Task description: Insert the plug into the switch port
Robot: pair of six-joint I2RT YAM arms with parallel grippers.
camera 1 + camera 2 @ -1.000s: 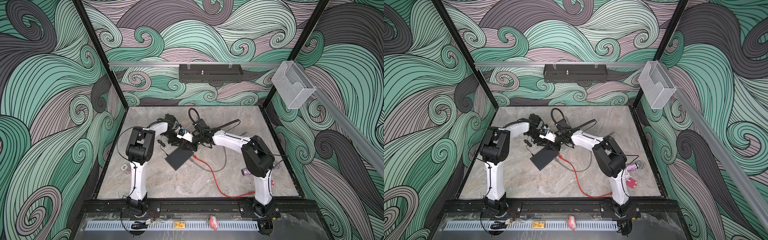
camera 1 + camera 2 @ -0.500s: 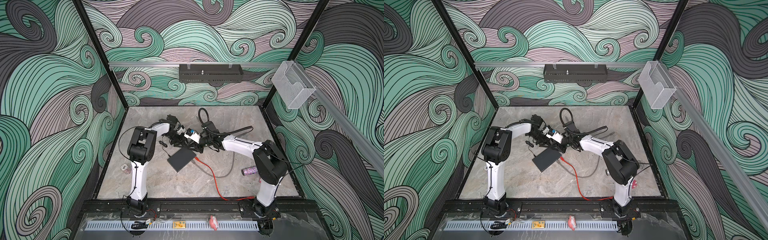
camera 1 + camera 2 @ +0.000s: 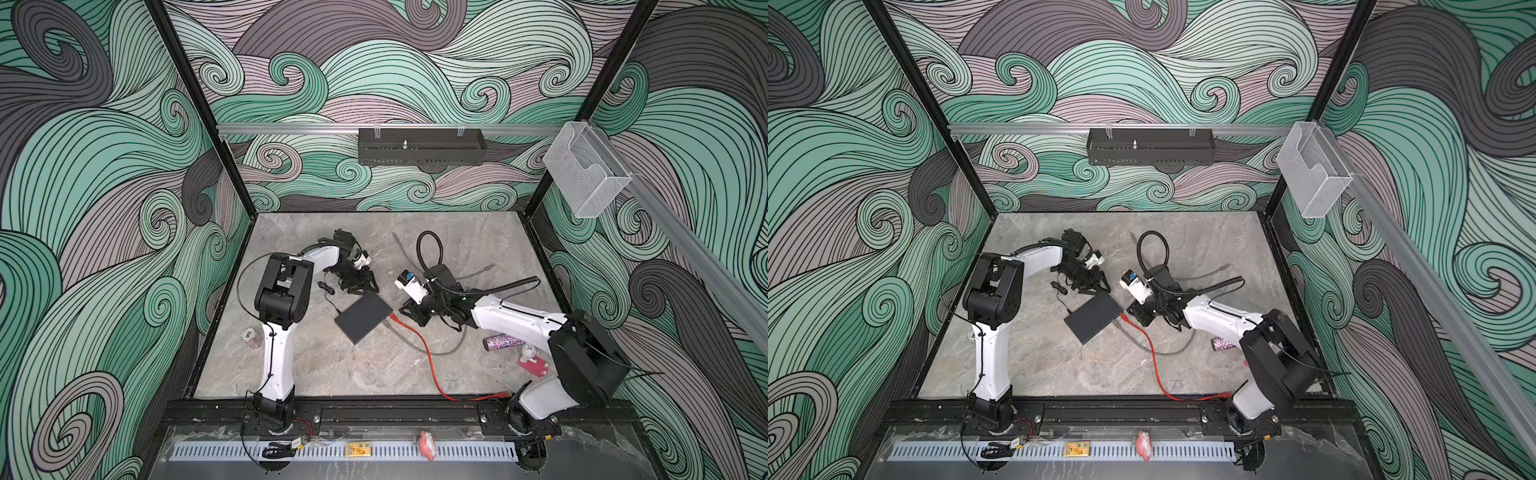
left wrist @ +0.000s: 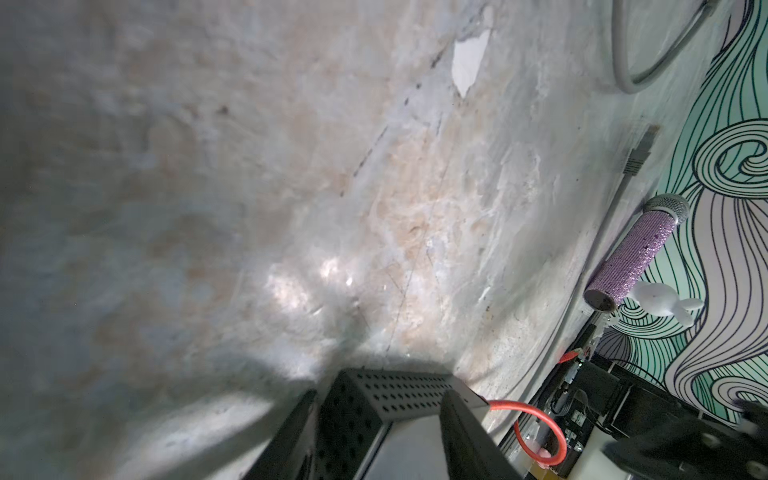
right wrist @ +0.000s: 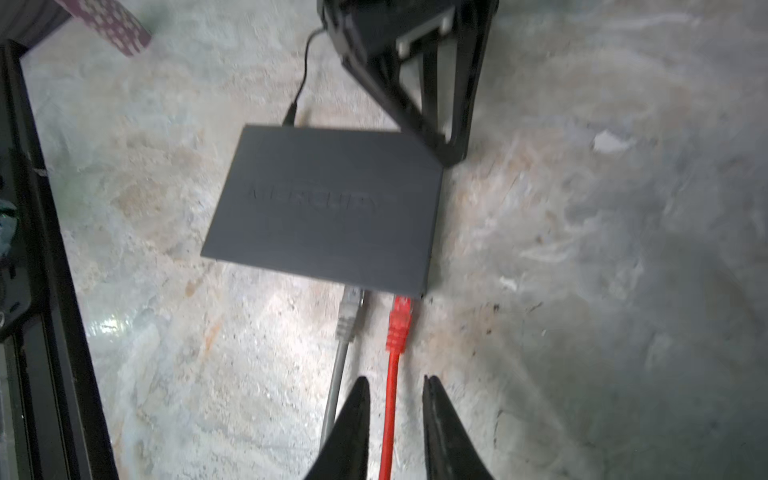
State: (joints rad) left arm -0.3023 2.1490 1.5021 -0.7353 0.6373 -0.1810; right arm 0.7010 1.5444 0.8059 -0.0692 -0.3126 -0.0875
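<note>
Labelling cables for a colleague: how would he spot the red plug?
On the marble table lies a flat black switch. Two plugs meet its edge facing the right tool. The red plug is bright; the grey plug beside it pale.

The red cable [image 3: 1153,362] ends in a plug [image 3: 1124,328] touching the switch [image 3: 1093,318], right gripper [image 3: 1139,316] just beside.
</note>
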